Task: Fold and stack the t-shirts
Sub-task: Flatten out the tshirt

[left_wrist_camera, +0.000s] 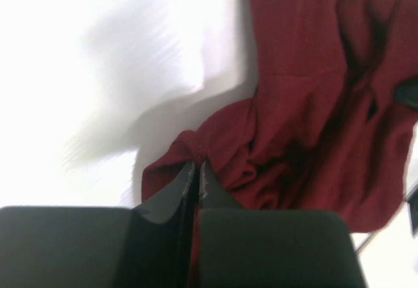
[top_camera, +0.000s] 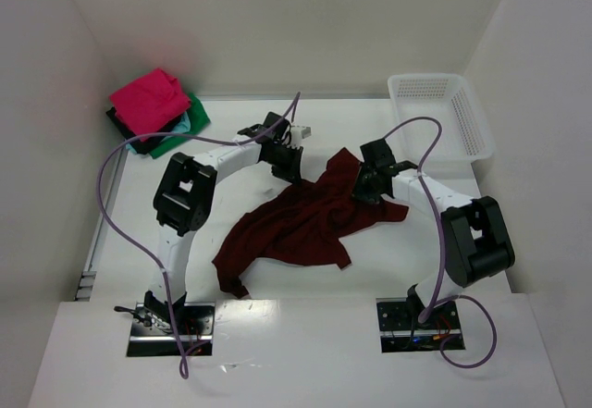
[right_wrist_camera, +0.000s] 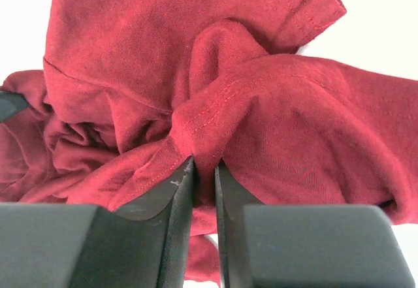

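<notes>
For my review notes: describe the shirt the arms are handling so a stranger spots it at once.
In the middle of the white table lies a large dark red cloth t-shirt. Unlike the folded pink, green and black shirts stacked at the far left corner, it is crumpled.

Both my arms reach toward the middle of the frame, elbows bent outward. My left gripper (top_camera: pixel 289 169), centre-left, has its jaws pressed together on the maroon shirt (top_camera: pixel 301 228). My right gripper (top_camera: pixel 366 189), centre-right, pinches a fold of it.
</notes>
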Controlling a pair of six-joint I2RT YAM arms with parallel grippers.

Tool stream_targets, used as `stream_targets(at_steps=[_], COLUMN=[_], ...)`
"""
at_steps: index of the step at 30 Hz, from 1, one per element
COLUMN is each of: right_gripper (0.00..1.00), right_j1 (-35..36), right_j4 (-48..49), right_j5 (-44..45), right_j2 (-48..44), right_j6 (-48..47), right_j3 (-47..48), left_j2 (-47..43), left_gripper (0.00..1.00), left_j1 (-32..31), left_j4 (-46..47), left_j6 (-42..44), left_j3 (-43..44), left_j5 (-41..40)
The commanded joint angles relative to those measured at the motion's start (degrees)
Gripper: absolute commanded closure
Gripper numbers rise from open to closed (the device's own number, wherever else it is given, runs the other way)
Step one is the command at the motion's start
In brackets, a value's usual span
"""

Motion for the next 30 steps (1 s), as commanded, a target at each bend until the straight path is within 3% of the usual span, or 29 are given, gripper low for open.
stream_targets(at_steps=[1,7,14,18,23,28,30], right_gripper=[0.79,1.00,1.00,1.00,0.99,0.91,0.88], right_j1=[-0.7,-5.2,-12.4,-15.4,-16.0,-16.0,-16.0], right_j4=[0.8,-0.5,-1.5,-2.1,-2.1,-1.4,-0.9], right_j5=[2.5,3.6,4.7,5.2,5.2,5.2,5.7], right_j2=[-1.1,-1.1,-1.1,-2.8,-3.4,-3.4,-3.4], right_j6=[-1.3,-4.8,-7.3,-7.3,-6.7,-5.0,-5.0], right_j3=[4.8,9.5,11.9,11.9,11.4,8.9,8.3], left_j2=[-0.5,-7.9,-13.4,-14.0,-12.8,-10.3,-9.6], left_gripper=[1.00,1.00,1.00,1.00,1.00,1.00,0.93], left_j1=[0.7,6.1,19.3,23.7,26.5,27.8,27.8], left_j4=[1.1,4.7,5.4,4.1,4.1,2.1,1.6], left_j6=[-3.9,-5.9,-6.6,-4.7,-4.7,-4.0,-3.5], left_j3=[2.4,-2.0,-4.7,-4.1,-3.1,0.2,2.0], left_j5=[-4.2,-11.2,-13.4,-16.0,-16.6,-17.2,-17.8])
